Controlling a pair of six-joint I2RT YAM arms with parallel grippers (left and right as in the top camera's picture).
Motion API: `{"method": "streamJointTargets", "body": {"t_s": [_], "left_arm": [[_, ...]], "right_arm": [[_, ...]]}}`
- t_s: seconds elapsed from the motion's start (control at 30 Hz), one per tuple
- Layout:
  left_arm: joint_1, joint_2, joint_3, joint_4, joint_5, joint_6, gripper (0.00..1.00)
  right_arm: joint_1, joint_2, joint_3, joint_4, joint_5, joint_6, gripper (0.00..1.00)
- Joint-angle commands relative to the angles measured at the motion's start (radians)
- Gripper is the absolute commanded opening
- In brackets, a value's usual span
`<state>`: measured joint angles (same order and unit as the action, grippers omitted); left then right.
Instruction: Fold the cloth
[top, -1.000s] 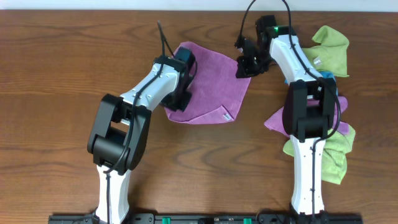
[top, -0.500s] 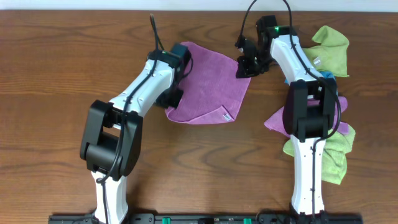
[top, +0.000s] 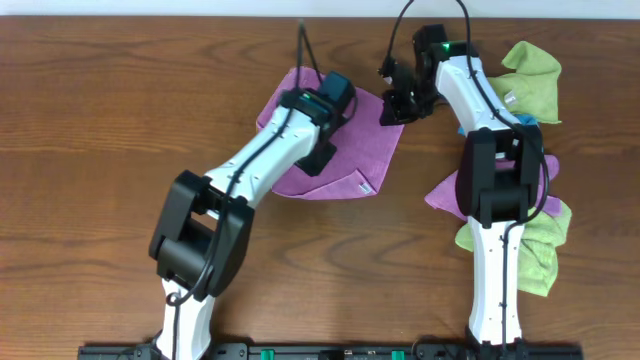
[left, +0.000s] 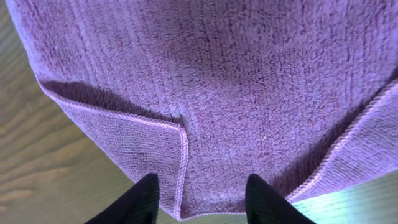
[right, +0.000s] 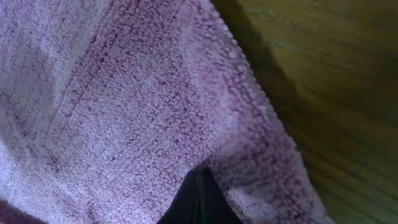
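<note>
The purple-magenta cloth (top: 345, 150) lies spread on the wooden table, with its small white tag (top: 365, 184) at the near corner. My left gripper (top: 322, 150) hovers over the cloth's left part. In the left wrist view its fingers (left: 202, 200) are open just above a stitched hem where one layer lies on another (left: 236, 106). My right gripper (top: 393, 106) is shut on the cloth's far right corner. The right wrist view shows its closed fingertips (right: 199, 196) pinching the pile (right: 124, 106).
A lime-green cloth (top: 530, 80) and a bit of blue cloth (top: 526, 120) lie at the far right. A bunched purple cloth (top: 443, 194) and another green cloth (top: 545, 250) sit beside the right arm. Bare table lies to the left and in front.
My left arm has risen and shifted slightly right, still over the cloth's left part. The right gripper has stayed on the far right corner.
</note>
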<state>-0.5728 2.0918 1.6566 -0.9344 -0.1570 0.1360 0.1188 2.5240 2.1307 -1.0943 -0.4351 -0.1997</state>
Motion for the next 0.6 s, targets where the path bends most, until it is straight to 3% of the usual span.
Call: {"method": "streamJointTargets", "body": {"t_s": [0.0,0.17,0.57], "left_arm": [[-0.003,0.050,0.001,-0.003,-0.080,0.014,0.43],[-0.013,0.105,0.000,0.000,-0.172,0.014,0.39],[-0.043,0.113,-0.001,0.109,-0.130,-0.002,0.41]], "right_arm": [[-0.046,0.059,-0.017,-0.009,0.072,0.009,0.01],[-0.082,0.059,-0.017,-0.026,0.064,0.012,0.01],[-0.100,0.059,-0.017,-0.035,0.035,0.012,0.01]]}}
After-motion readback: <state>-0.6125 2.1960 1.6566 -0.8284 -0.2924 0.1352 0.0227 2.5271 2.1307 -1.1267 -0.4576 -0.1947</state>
